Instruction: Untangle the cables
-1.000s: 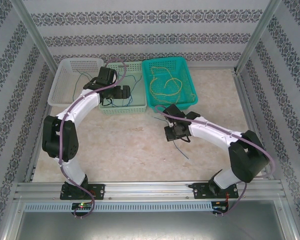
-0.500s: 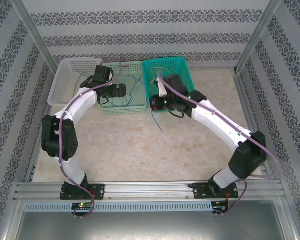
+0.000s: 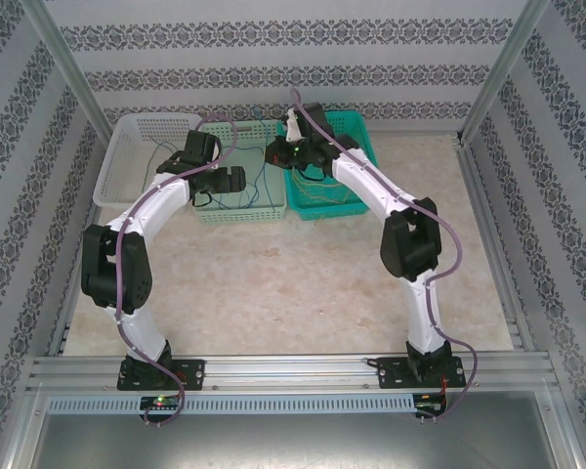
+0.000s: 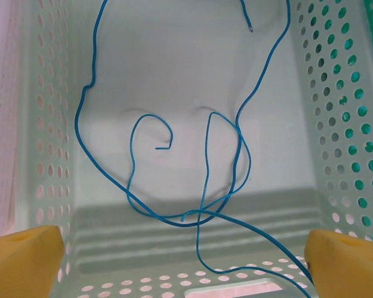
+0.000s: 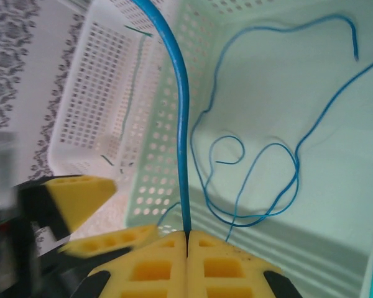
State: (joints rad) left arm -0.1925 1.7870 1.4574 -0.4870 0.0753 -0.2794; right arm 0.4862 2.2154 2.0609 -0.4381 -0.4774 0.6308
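Firmly, the right gripper pinches a blue wire. The left gripper gapes wide over the pale green basket.

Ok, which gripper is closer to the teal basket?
Right. The right gripper is at the left rim of the teal basket, shut on the blue cable; the left gripper hangs open over the pale green basket, farther left.

Blue cable; pale green basket, white basket, teal basket; beige marbled tabletop; white walls striped with grey floral bands.
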